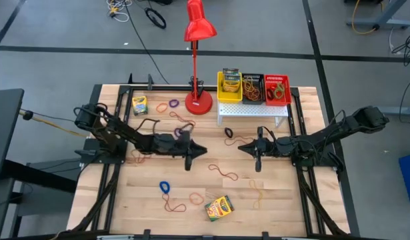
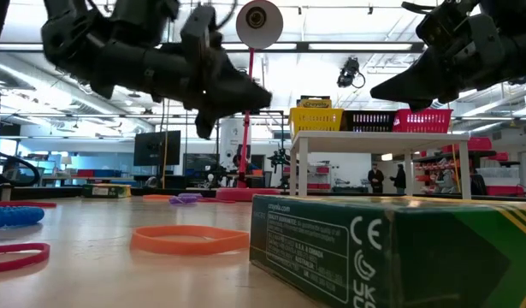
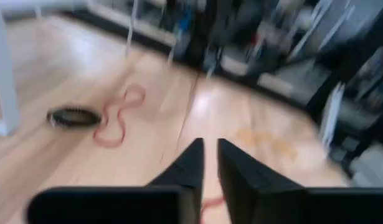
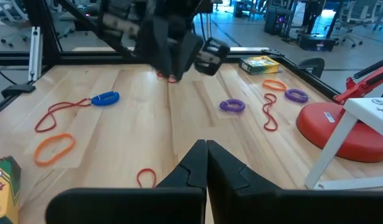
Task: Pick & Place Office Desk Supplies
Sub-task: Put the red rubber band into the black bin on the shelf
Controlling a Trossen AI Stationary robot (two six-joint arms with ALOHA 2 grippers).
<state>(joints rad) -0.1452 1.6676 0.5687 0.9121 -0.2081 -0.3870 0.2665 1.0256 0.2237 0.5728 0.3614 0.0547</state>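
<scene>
Your left gripper (image 1: 199,152) hangs over mid-table with its fingers (image 3: 190,165) narrowly apart; a red band (image 3: 210,203) shows between them, though a grip is unclear. Your right gripper (image 1: 243,148) faces it, closed and empty. Loose bands (image 1: 223,173) and a crayon box (image 1: 219,208) lie around them.

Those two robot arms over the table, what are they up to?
They're tidying office supplies. Rubber bands and crayon boxes lie scattered on the wooden table; three small bins on a white stand already hold some. The left gripper hangs above the table's middle, fingers nearly together, nothing visibly held. The right gripper faces it, shut and empty.
</scene>
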